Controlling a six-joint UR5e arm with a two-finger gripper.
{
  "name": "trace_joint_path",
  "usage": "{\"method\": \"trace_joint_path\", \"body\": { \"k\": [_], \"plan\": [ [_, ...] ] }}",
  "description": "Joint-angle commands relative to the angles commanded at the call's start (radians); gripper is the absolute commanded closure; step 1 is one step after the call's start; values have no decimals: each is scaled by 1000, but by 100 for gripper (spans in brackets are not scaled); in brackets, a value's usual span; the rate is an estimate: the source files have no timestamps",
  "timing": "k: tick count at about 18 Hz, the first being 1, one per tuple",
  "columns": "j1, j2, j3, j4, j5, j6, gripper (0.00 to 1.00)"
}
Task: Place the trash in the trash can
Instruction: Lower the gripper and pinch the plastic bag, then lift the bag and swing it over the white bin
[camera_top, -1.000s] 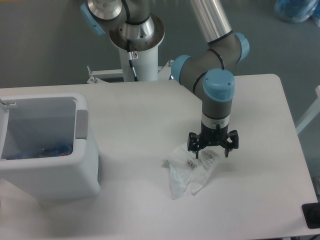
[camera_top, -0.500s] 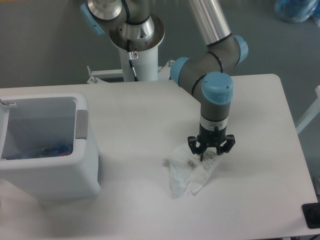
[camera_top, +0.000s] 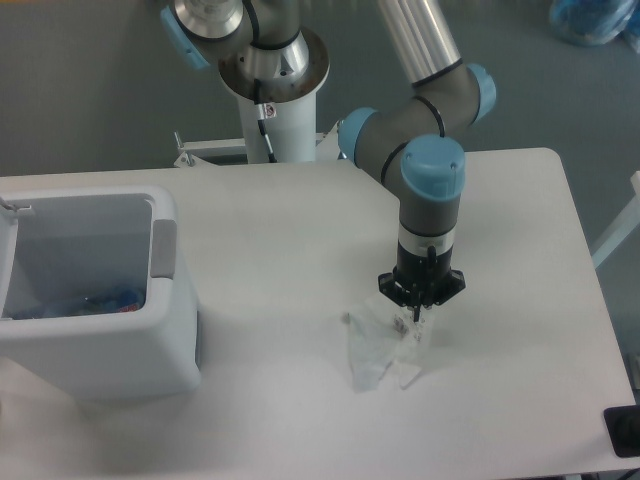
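Hand (camera_top: 420, 312) pinched closed on top edge of clear bag (camera_top: 385, 345), bag hanging crumpled just below, bottom touching worktop (camera_top: 520, 260). Trash can (camera_top: 95, 300) far left.

arm bent down over the table; wrist vertical; gripper (camera_top: 418, 312) pointing straight down, fingers pinched together

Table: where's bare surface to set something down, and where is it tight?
Free: the wide strip of table between the trash can and the plastic bag; the right side out to the edge; the front edge below the bag. Crowded: the left end, filled by the trash can, and the patch around the hand closed on the bag.
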Motion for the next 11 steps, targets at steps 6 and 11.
{"method": "trace_joint_path", "body": {
  "k": [6,11],
  "plan": [
    [3,178,41,-41,-127,-73,100],
    [-21,333,95,-46,-241,-207,100]
  ]
}}
